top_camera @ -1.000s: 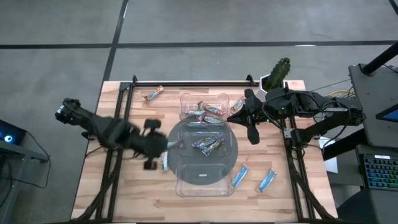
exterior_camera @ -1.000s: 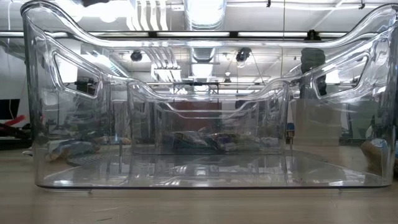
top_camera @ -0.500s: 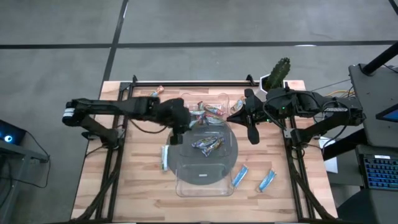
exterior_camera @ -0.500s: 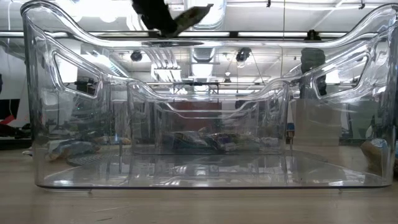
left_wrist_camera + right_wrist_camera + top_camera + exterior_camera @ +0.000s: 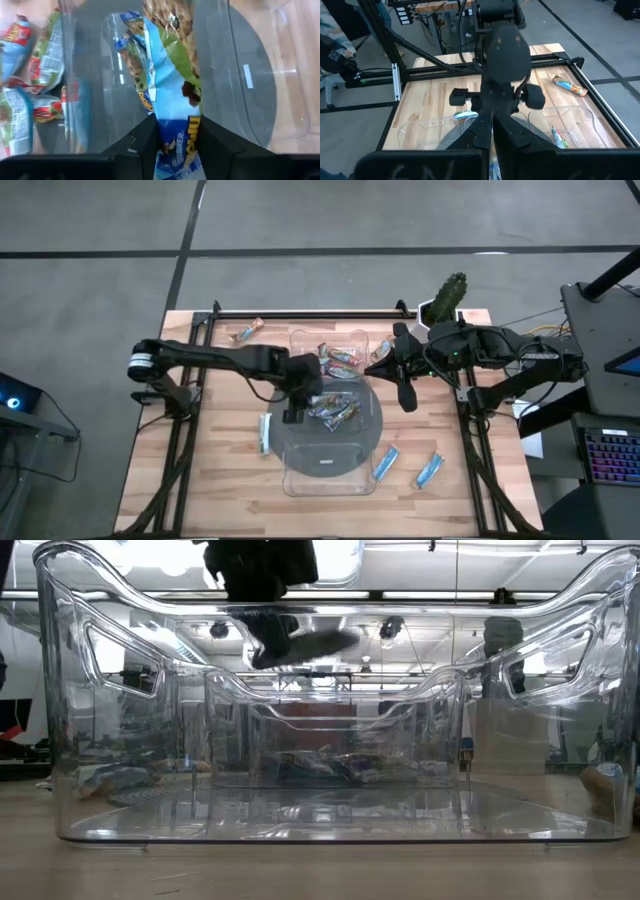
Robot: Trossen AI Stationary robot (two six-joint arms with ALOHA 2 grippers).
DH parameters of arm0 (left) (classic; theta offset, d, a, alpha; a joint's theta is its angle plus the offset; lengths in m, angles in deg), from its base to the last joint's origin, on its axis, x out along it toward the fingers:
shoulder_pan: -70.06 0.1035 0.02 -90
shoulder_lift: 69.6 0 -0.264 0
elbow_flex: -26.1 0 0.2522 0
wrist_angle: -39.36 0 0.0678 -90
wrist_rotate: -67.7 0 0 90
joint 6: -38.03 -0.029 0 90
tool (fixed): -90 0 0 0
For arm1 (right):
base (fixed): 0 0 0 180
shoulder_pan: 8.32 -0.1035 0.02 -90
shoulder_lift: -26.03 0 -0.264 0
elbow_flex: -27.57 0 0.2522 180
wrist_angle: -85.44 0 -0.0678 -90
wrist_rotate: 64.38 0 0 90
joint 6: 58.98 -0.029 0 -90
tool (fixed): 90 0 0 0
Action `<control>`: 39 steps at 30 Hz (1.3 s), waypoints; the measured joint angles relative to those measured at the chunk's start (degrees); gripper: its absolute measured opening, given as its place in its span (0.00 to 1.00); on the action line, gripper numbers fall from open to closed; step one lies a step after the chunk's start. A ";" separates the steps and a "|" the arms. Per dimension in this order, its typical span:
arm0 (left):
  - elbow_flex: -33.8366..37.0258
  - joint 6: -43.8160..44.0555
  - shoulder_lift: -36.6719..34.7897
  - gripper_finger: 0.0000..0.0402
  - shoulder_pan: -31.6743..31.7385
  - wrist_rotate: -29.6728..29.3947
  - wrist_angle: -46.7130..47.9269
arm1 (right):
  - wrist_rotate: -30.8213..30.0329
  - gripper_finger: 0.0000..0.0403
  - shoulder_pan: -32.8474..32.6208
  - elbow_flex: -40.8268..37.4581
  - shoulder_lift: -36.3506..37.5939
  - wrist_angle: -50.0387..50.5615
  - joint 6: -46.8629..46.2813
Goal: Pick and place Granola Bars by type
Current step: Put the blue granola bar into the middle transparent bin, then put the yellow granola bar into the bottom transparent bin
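**Bar carried over the tray**

Wooden table [image 5: 200, 470] on grey floor, workshop behind. Left gripper [image 5: 176, 131] pinches a blue-wrapped granola bar [image 5: 170, 75] above the clear tray [image 5: 300, 480], beside dark bars [image 5: 335, 411]. Risk: the thin wrapper slips, dropping it among the wrong type. Right gripper [image 5: 492, 131], pressed together, waits over the tray's far side. Other bars [image 5: 430, 470] lie on the table.

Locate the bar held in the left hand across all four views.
High view: hidden under the left hand, over the clear tray.
Low view: held bar, upper middle, above the tray.
Left wrist view: centre, pinched at its lower end.
Right wrist view: not discernible.
Shared landmark: the tray.
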 joint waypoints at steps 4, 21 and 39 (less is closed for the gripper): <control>0.00 -0.21 0.85 0.33 0.03 0.01 -0.07 | -0.02 0.02 0.00 0.00 0.00 0.00 0.02; -5.03 3.35 0.24 0.50 0.13 -0.82 5.34 | -0.02 0.02 0.00 0.00 0.07 0.02 0.81; -12.33 7.95 -11.79 0.04 0.04 -0.98 9.26 | -0.09 0.02 0.00 0.00 2.10 0.17 1.73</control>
